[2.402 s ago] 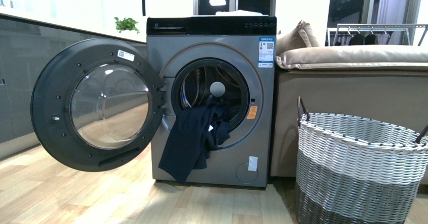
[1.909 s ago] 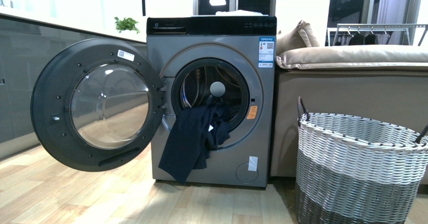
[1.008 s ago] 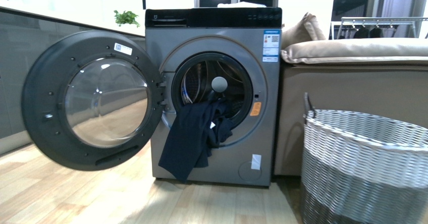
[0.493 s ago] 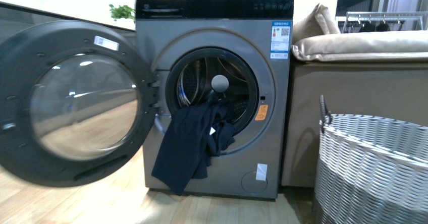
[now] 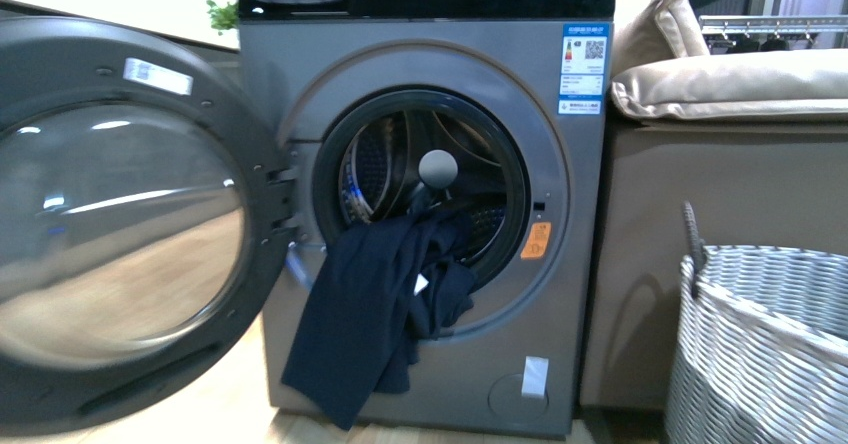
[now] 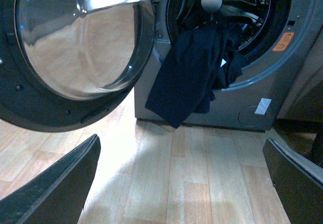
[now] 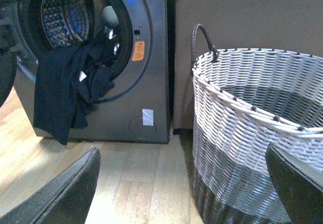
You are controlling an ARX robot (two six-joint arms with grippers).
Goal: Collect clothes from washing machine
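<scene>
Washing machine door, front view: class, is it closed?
No, the door stands swung wide open, and the clothes hang out of the washing machine opening.

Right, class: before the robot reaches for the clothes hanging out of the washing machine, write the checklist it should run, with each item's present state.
1. Door swung aside, opening clear: ok.
2. Clothes draped over the lip of the drum, in view: ok.
3. Left gripper open and empty: ok.
4. Right gripper open and empty: ok.
5. Basket standing beside the washing machine: ok.
6. More garments deeper in the drum: cannot tell.
</scene>
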